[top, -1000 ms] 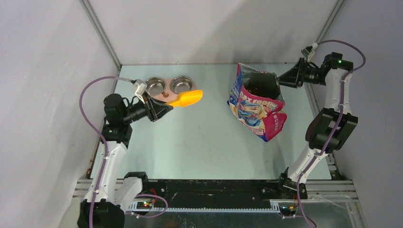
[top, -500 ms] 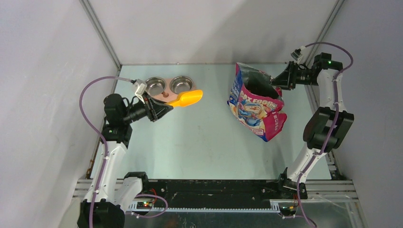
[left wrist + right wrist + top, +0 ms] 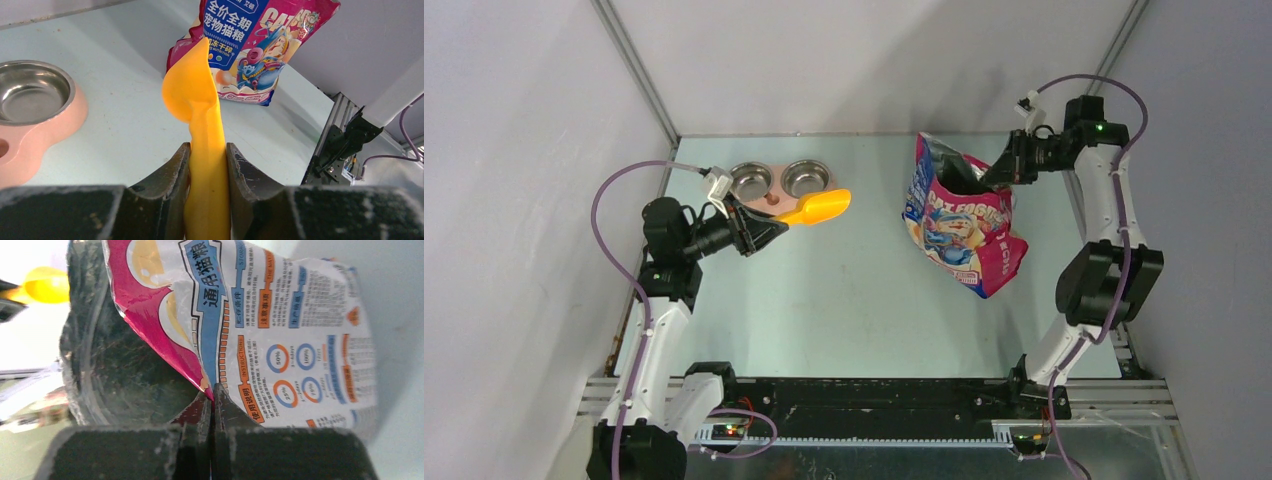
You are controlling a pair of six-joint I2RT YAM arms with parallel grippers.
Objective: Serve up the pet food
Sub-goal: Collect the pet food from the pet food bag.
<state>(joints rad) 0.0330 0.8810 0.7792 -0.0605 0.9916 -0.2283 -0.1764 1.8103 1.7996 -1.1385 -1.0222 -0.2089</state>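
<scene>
The pet food bag point(image 3: 959, 225), glossy blue, pink and red, stands open at the back right of the table. Its inside is dark and no kibble can be made out. My right gripper point(image 3: 996, 172) is shut on the bag's right rim; the wrist view shows the pink edge of the bag point(image 3: 280, 330) pinched in the gripper point(image 3: 213, 395). My left gripper point(image 3: 769, 228) is shut on the handle of the orange scoop point(image 3: 822, 208), held above the table just in front of the pink feeder point(image 3: 779, 200). In the left wrist view the scoop point(image 3: 197, 95) points at the bag point(image 3: 250, 45) from my gripper point(image 3: 207, 160).
The feeder's two steel bowls point(image 3: 751, 181) sit at the back left, close to the wall. Metal frame rails point(image 3: 639, 75) run along the back corners. A black rail point(image 3: 864, 400) crosses the near edge between the arm bases.
My right gripper has moved left to the bag's rim and shut on it. The left arm and the scoop have stayed still.
</scene>
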